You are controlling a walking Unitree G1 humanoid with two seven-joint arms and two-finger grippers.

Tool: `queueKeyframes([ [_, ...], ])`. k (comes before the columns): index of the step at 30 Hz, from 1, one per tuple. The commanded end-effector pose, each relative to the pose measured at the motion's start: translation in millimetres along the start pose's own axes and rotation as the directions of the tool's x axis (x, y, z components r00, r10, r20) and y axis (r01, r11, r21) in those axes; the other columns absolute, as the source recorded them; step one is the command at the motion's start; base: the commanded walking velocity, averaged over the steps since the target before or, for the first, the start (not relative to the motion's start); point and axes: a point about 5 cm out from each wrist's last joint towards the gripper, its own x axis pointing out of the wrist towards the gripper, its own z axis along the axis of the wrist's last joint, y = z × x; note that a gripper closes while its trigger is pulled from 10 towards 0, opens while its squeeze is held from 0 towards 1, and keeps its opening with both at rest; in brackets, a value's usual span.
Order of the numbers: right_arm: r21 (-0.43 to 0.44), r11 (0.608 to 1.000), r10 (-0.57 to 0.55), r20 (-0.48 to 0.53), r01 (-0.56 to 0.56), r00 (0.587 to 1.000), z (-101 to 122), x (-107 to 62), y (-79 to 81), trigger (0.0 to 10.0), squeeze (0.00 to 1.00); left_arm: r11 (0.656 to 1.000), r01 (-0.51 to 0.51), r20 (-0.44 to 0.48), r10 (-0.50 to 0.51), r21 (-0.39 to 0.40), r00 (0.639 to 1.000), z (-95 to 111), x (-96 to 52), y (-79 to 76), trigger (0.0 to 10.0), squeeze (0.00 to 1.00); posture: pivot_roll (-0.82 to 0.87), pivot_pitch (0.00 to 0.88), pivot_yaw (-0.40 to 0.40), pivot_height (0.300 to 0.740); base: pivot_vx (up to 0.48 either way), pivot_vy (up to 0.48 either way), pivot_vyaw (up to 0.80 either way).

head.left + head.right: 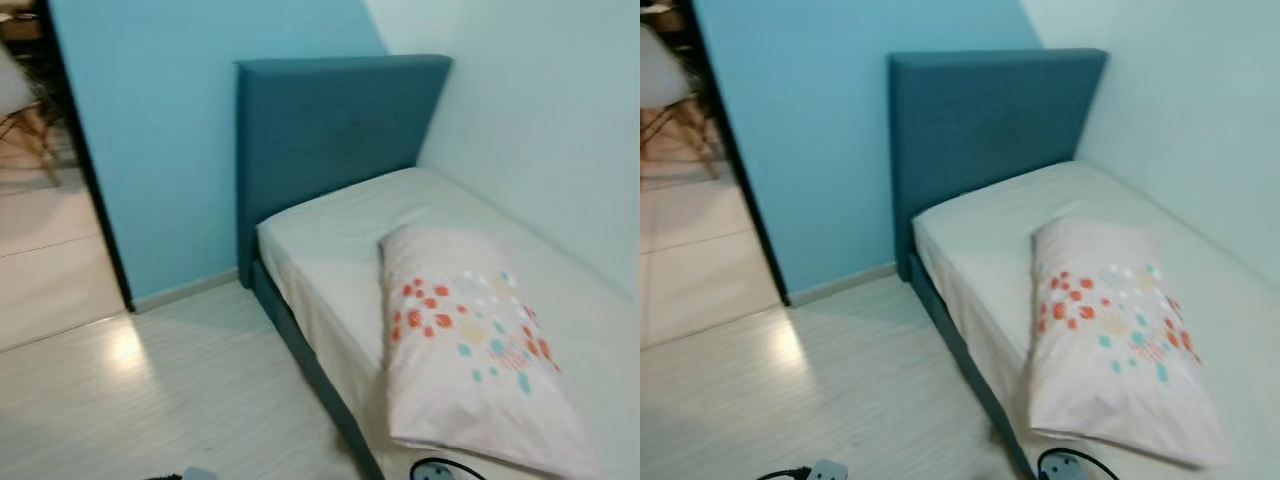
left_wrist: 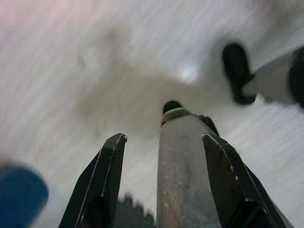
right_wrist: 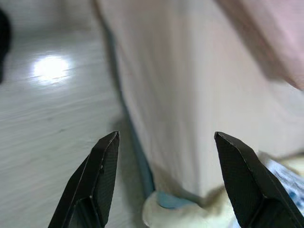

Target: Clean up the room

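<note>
A single bed (image 1: 330, 240) with a white sheet and a teal headboard (image 1: 330, 130) stands against the pale wall. A pale pink pillow (image 1: 470, 340) with red and teal dots lies askew on it, hanging towards the bed's near edge. My right gripper (image 3: 166, 137) hangs open beside the bed's sheet-covered side (image 3: 180, 95), above the floor, with nothing between its fingers. My left gripper (image 2: 165, 137) is open too, pointing down at the blurred floor, with a silver tube (image 2: 183, 171) showing beyond its fingers.
Light wood floor (image 1: 150, 400) lies left of the bed. A doorway (image 1: 40, 200) at the far left opens onto a tiled room with a wooden-legged chair (image 1: 20, 110). A pale yellow and blue cloth-like thing (image 3: 190, 213) lies at the bed's foot.
</note>
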Motion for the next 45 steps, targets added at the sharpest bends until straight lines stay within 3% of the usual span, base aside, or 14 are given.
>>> queueKeyframes([
  [1, -0.006, 1.000, 0.019, -0.006, -0.019, 1.000, -3.6, -0.3, 3.5, 10.0, 0.00, 1.000, 0.021, -0.046, -0.021, 0.004, 0.999, -11.9, -1.3, -5.0, 10.0, 0.00, 0.04, 0.000, -0.123, 0.739, 0.000, 0.000, -0.76],
  [14, -0.010, 1.000, 0.012, -0.009, -0.012, 1.000, -8.0, -0.2, -3.9, 10.0, 0.00, 1.000, 0.029, -0.034, -0.030, -0.005, 0.999, -11.3, -1.4, -6.2, 10.0, 0.00, 0.04, 0.000, -0.125, 0.739, 0.000, 0.000, -0.76],
  [22, 0.020, 0.999, 0.032, 0.019, -0.033, 0.999, 6.7, -1.1, 17.9, 10.0, 0.00, 0.999, 0.029, -0.023, -0.028, 0.026, 0.999, -9.8, -1.3, -6.1, 10.0, 0.00, 0.04, 0.000, -0.120, 0.739, 0.000, 0.000, -0.76],
  [28, 0.037, 0.999, 0.038, 0.031, -0.039, 0.999, 13.2, -1.5, 22.5, 10.0, 0.00, 1.000, 0.023, -0.023, -0.023, 0.020, 0.999, -9.6, -1.2, -5.6, 10.0, 0.00, 0.04, 0.000, -0.119, 0.739, 0.000, 0.000, -0.76],
  [34, 0.039, 0.998, 0.038, 0.035, -0.039, 0.999, 15.3, -1.5, 22.2, 10.0, 0.00, 1.000, 0.023, -0.024, -0.023, 0.018, 0.999, -9.4, -1.2, -5.2, 10.0, 0.00, 0.04, 0.000, -0.118, 0.739, 0.000, 0.000, -0.76],
  [45, 0.047, 0.999, 0.025, 0.020, -0.026, 0.999, 4.9, -0.5, 10.3, 10.0, 0.00, 0.999, 0.025, -0.022, -0.025, 0.020, 0.999, -9.1, -1.1, -4.4, 10.0, 0.00, 0.04, 0.000, -0.112, 0.739, 0.000, -0.480, -0.76],
])
